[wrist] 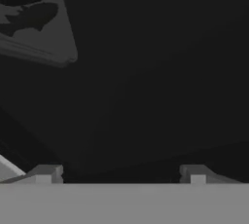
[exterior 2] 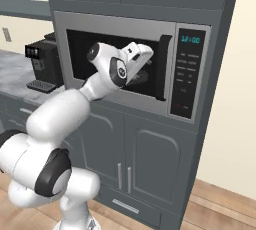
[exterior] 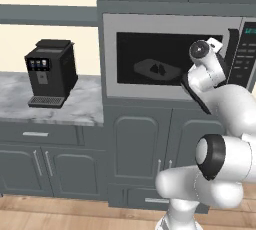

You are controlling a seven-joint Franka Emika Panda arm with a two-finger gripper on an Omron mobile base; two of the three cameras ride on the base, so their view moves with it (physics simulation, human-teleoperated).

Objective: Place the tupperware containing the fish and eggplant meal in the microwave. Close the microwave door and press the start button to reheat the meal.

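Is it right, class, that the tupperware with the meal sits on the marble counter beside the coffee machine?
No. The tupperware with the meal sits inside the microwave, not on the counter beside the coffee machine, as the left base view shows.

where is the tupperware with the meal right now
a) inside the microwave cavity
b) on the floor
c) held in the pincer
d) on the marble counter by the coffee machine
a: the tupperware lies on the floor of the microwave cavity, with the dark meal on it, while the pincer stands open and empty beside it.
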